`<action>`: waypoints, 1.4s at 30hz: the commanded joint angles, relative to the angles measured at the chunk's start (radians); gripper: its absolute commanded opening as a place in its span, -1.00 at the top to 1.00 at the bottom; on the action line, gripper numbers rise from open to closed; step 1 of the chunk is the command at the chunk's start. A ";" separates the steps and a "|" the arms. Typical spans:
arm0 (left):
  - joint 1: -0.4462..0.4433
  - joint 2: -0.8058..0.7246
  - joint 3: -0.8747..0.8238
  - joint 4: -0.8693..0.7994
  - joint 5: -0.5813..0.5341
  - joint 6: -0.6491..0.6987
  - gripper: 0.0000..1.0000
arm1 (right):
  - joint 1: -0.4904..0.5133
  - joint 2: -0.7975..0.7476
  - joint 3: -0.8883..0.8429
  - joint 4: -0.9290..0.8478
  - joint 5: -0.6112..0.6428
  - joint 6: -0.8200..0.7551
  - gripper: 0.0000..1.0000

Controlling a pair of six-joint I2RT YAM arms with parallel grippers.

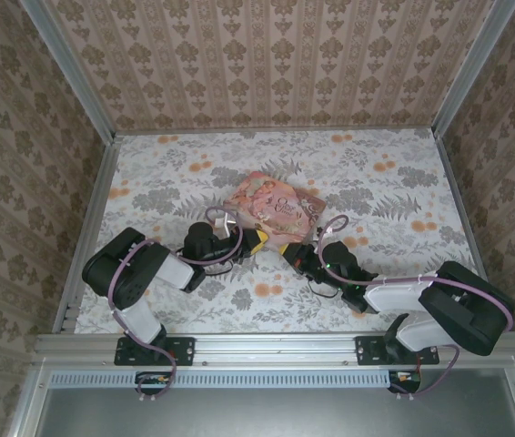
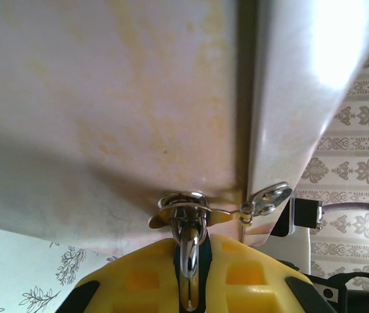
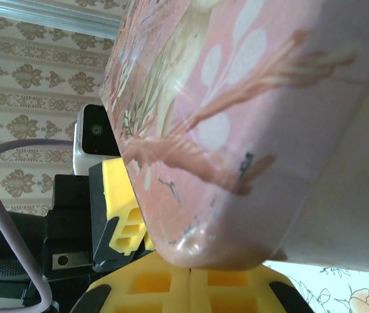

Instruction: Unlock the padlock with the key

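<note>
In the middle of the flowered bench [image 1: 176, 173], the pink tin [image 1: 276, 208], with both hands at its near edge. At the left, the left hand [image 1: 254, 240], closed on what looks to be the padlock [image 2: 203, 261]: small, dark, with a teal glint between the yellow pads, hanging by a shiny loop from the hasp [image 2: 184, 203] on the side of the tin. At the right, the right hand [image 1: 296, 249], pads pressed nearly together just under the near corner of the tin; impossible to tell whether gripping the key, the tips being hidden.

For doing this step well:
- Hold the padlock firm and steady with the left hand.
- Bring the key in slowly and straight to the keyhole, never at an angle.
- Turn only after full seating.
- Avoid pushing the tin away.
</note>
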 commanded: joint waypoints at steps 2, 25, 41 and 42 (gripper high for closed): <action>-0.005 -0.033 0.017 0.067 -0.008 -0.009 1.00 | 0.018 0.066 0.024 0.063 0.046 0.038 1.00; -0.005 -0.030 0.018 0.068 -0.008 0.001 1.00 | 0.039 0.149 0.073 0.115 0.049 0.055 1.00; -0.010 -0.035 0.015 0.067 -0.005 0.001 1.00 | 0.037 0.185 0.099 0.121 0.053 0.052 1.00; -0.011 -0.036 0.015 0.068 -0.005 0.000 1.00 | 0.037 0.189 0.099 0.123 0.053 0.052 1.00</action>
